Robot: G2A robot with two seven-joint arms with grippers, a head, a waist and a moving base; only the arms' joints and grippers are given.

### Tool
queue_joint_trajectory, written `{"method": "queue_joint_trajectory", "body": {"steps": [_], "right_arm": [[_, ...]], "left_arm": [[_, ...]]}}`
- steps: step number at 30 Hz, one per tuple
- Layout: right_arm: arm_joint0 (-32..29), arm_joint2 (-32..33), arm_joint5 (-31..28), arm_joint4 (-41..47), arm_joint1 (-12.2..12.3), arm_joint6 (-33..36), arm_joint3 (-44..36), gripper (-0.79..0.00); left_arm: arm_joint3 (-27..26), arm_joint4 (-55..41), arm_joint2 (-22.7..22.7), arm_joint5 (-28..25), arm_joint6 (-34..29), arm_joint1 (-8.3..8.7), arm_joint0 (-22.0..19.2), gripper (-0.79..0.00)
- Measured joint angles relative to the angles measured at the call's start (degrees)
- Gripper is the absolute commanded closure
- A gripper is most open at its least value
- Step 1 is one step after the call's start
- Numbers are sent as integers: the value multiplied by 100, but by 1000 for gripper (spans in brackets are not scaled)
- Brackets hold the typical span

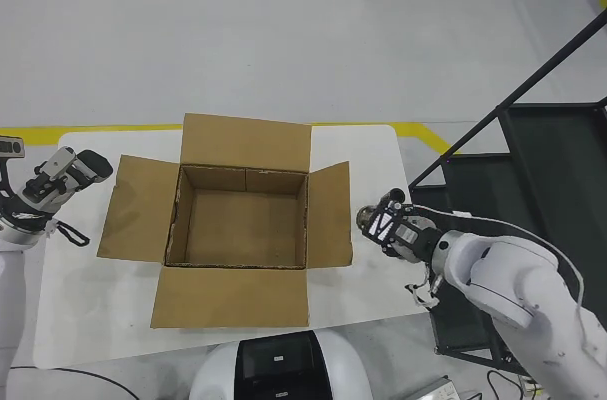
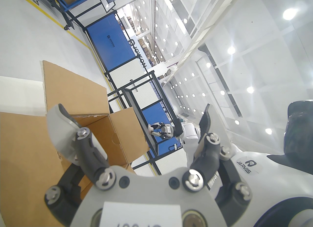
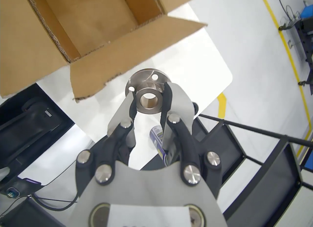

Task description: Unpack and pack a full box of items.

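Observation:
An open cardboard box (image 1: 238, 228) stands in the middle of the white table (image 1: 83, 310), flaps spread, and its inside looks empty. My right gripper (image 3: 149, 102) is shut on a metal flange (image 3: 148, 91), a silvery round part with a bored hub and bolt holes. It holds the part just off the box's right flap (image 1: 330, 215), over the table's right edge. The right gripper (image 1: 381, 220) sits level with the box's middle. My left gripper (image 2: 133, 120) is open and holds nothing. The left gripper (image 1: 68, 172) is above the table's left side, beside the box's left flap (image 2: 22, 154).
A dark metal rack (image 1: 543, 180) stands right of the table, close to the right arm. A small can (image 3: 159, 141) lies below the right gripper. Yellow floor tape (image 1: 103, 128) runs behind the table. Bare tabletop lies left of and in front of the box.

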Motion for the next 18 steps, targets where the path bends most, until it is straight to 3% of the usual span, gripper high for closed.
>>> {"method": "queue_joint_trajectory", "body": {"steps": [5, 11, 18], "right_arm": [[1191, -1105, 43, 363, -102, 711, 0, 0], [2492, -2730, 630, 636, -368, 1725, 101, 0], [3965, -4561, 1319, 579, -965, 1715, 1612, 0]], "left_arm": [[0, 0, 0, 0, 0, 0, 0, -785], [0, 0, 0, 0, 0, 0, 0, -785], [0, 0, 0, 0, 0, 0, 0, -785]]}}
